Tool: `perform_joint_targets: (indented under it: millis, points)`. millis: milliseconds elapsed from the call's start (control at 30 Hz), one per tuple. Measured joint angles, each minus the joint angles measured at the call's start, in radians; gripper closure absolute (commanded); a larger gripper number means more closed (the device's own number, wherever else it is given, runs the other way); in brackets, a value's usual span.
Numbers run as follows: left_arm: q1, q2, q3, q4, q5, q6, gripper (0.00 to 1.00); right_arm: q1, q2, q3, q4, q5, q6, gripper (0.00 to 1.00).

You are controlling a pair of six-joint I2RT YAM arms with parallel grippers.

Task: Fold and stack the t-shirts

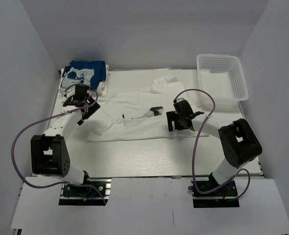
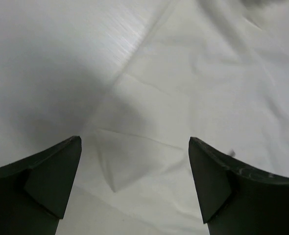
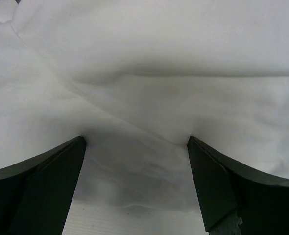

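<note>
Top external shows white t-shirt (image 1: pixel 134 122) spread out, blue t-shirt (image 1: pixel 88 72) folded.

My overhead view looks down from behind, far off, whole white table (image 1: pixel 134 156) visible. Both wrist views face down, very close, past their jaws; all share the spread white cloth t-shirt (image 1: pixel 134 125) (image 2: pixel 218 73) (image 3: pixel 159 44).
</note>
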Motion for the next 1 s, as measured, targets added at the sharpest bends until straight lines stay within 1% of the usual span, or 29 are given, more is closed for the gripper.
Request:
perform_joint_targets:
  millis: [67, 167, 233, 267, 333, 500, 633, 667, 700, 800, 867, 900, 967, 1000]
  points:
    - [-0.012, -0.07, -0.069, 0.091, 0.162, 0.081, 0.0, 0.0, 0.0, 0.0, 0.0, 0.0, 0.001, 0.1]
    - [-0.023, -0.138, -0.171, 0.198, 0.401, 0.162, 0.0, 0.0, 0.001, 0.0, 0.0, 0.0, 0.002, 0.1]
    - [-0.034, -0.144, -0.203, 0.216, 0.492, 0.193, 0.0, 0.0, 0.001, 0.0, 0.001, 0.0, 0.002, 0.1]
    - [-0.037, -0.142, -0.209, 0.212, 0.504, 0.201, 0.0, 0.0, 0.002, 0.0, 0.001, 0.0, 0.002, 0.1]
    - [-0.046, -0.136, -0.214, 0.186, 0.501, 0.208, 0.0, 0.0, 0.002, 0.0, 0.001, 0.0, 0.002, 0.1]
    - [-0.064, -0.13, -0.216, 0.135, 0.442, 0.208, 0.01, 0.0, 0.003, 0.0, 0.002, -0.001, 0.002, 0.1]
    - [-0.079, -0.111, -0.216, 0.114, 0.406, 0.204, 0.07, 0.0, 0.003, 0.0, 0.002, 0.0, 0.002, 0.1]
    - [-0.084, -0.1, -0.216, 0.11, 0.396, 0.202, 0.09, 0.0, 0.003, 0.0, 0.002, 0.0, 0.002, 0.1]
    - [-0.089, -0.089, -0.216, 0.107, 0.389, 0.2, 0.09, 0.0, 0.003, 0.0, 0.002, 0.0, 0.002, 0.1]
    - [-0.101, -0.043, -0.216, 0.096, 0.375, 0.2, 0.14, 0.0, 0.004, 0.0, 0.002, 0.0, 0.002, 0.1]
    - [-0.107, -0.012, -0.216, 0.088, 0.36, 0.198, 0.2, 0.0, 0.005, 0.0, 0.003, 0.0, 0.002, 0.1]
    - [-0.111, -0.001, -0.216, 0.085, 0.354, 0.196, 0.26, 0.0, 0.005, 0.0, 0.003, 0.0, 0.002, 0.1]
    - [-0.115, 0.016, -0.213, 0.075, 0.338, 0.187, 0.31, 0.0, 0.005, 0.001, 0.003, 0.0, 0.002, 0.1]
    - [-0.116, 0.023, -0.204, 0.066, 0.333, 0.185, 0.42, 0.0, 0.006, 0.002, 0.003, 0.0, 0.002, 0.1]
